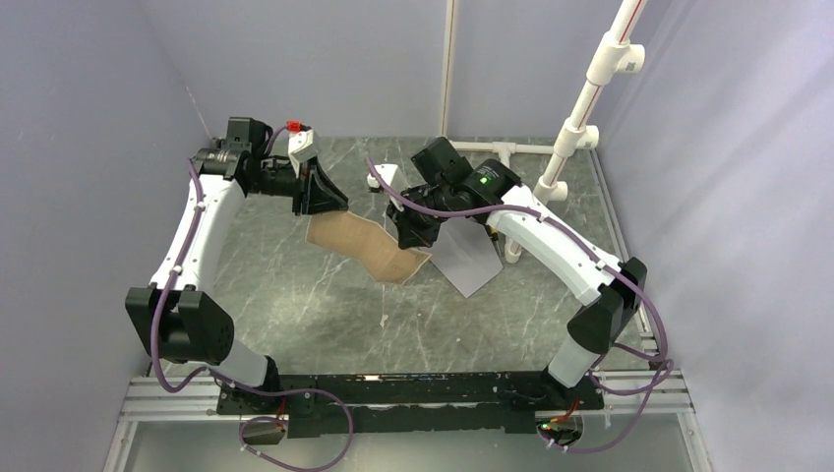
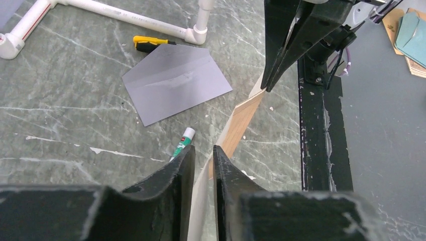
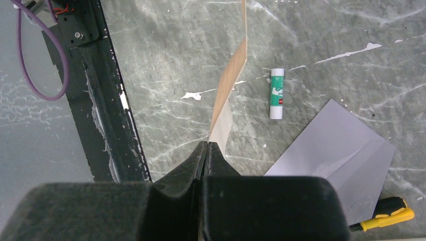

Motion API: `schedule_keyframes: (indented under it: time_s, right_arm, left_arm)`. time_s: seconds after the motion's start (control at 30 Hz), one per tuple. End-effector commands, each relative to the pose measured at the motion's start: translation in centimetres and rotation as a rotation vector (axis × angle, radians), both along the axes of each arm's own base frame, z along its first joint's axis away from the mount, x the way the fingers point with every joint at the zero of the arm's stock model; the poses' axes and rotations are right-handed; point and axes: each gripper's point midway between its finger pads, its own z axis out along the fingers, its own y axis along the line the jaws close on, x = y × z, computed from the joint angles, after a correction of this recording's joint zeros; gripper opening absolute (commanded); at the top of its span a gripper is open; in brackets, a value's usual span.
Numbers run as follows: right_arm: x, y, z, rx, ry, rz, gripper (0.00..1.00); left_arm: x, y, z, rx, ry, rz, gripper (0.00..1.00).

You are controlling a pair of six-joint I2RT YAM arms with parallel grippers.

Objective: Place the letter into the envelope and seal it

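The tan letter (image 1: 369,246) hangs wavy above the table between my two grippers. My right gripper (image 1: 408,241) is shut on its right end; in the right wrist view the jaws (image 3: 207,144) are pressed together on the sheet (image 3: 228,85). My left gripper (image 1: 329,202) is at the letter's left end. In the left wrist view its jaws (image 2: 203,150) stand slightly apart with the sheet's edge (image 2: 246,118) passing between them. The grey envelope (image 1: 467,258) lies flat on the table under the right arm, flap open, also in the wrist views (image 2: 176,83) (image 3: 336,150).
A green and white glue stick (image 2: 182,144) (image 3: 277,94) lies on the table near the envelope. A yellow and black cutter (image 2: 150,44) (image 3: 387,213) lies by the envelope's far edge. A white pipe frame (image 1: 580,108) stands at the back right.
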Motion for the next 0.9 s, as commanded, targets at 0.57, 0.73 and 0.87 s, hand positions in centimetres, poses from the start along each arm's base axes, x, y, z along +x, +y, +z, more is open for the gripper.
schedule_keyframes:
  time_s: [0.57,0.73,0.87]
  right_arm:
    - [0.5,0.2,3.6,0.070,-0.081,0.021,0.00]
    - [0.7,0.2,2.8,0.055,-0.074,0.014,0.00]
    - [1.1,0.4,2.9,0.052,-0.084,0.002,0.00]
  left_arm:
    - [-1.4,0.3,2.3,0.022,-0.073,-0.007,0.67]
    - [-1.3,0.1,2.9,-0.003,-0.062,0.008,0.80]
    - [-1.6,0.1,2.6,-0.005,-0.045,0.008,0.84]
